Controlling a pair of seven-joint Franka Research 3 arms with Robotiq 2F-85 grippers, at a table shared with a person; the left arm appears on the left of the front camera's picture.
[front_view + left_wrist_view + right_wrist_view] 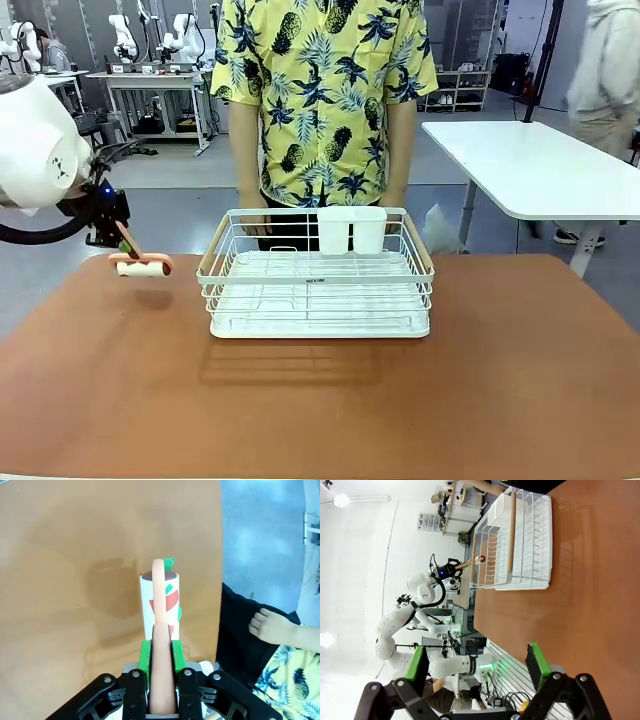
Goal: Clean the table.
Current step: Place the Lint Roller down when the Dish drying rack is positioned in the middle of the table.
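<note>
The terracotta worktop (500,380) spreads wide across the front view, smooth and matte, its near half bare. Toward the far edge, about midway along it, sits a white wire dish rack (318,275) with wooden side handles and two white cups (351,229) hung inside its far rail. A person in a yellow pineapple-print shirt (320,90) stands just behind that far edge, right up against the rack.

Over at the worktop's left edge, the left end effector (112,228) hangs above the surface, jaws clamped tight on the peach handle of a lint roller (142,265). The roller head floats clear of the worktop with its shadow lying below it. From the left wrist camera the green pads (144,656) pinch the handle on both sides, the handle runs straight out from them, and the white roll with red and green marks (161,602) sits crosswise at its tip, over the brown surface near the far edge. The person's hand (272,626) rests just beyond that edge.

The right end effector (477,667) shows in its own wrist camera, its green-padded fingers (537,660) spread wide with nothing between them, off the worktop's edge, the rack well away.

A white-topped table (540,165) stands behind, on the right.
</note>
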